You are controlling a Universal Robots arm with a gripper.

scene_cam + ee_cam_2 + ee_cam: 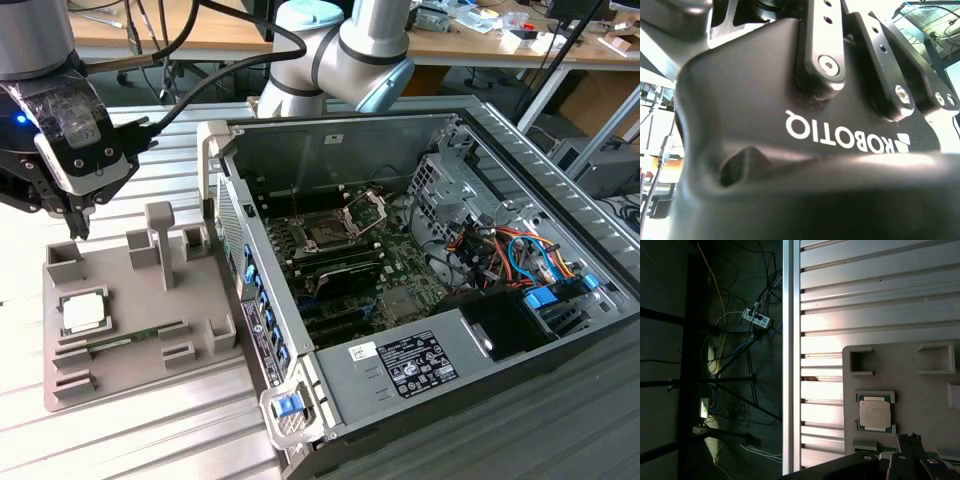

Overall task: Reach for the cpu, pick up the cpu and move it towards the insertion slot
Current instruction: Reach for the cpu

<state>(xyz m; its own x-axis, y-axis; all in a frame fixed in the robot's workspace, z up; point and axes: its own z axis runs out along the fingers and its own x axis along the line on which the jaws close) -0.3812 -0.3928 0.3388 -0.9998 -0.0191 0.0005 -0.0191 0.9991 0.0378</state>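
The cpu [83, 312], a small square chip with a pale silvery top, lies flat in a recess of the grey fixture plate [140, 375] at the exterior view's left. My gripper [62, 215] hangs above the plate's far corner, a short way behind and above the cpu, touching nothing. In the first wrist view the cpu [875, 413] sits in its recess, with part of the gripper's dark body beside it at the picture's edge. The insertion slot [325, 232], a dark square socket with its silver frame [365, 208] hinged up, lies on the motherboard inside the open computer case.
A green memory stick [130, 340] lies on the fixture plate beside the cpu. Grey posts [160, 240] rise from the plate between it and the case wall [225, 215]. Cables and drive bays [500, 250] fill the case's right part. The ribbed aluminium table [150, 440] carries everything.
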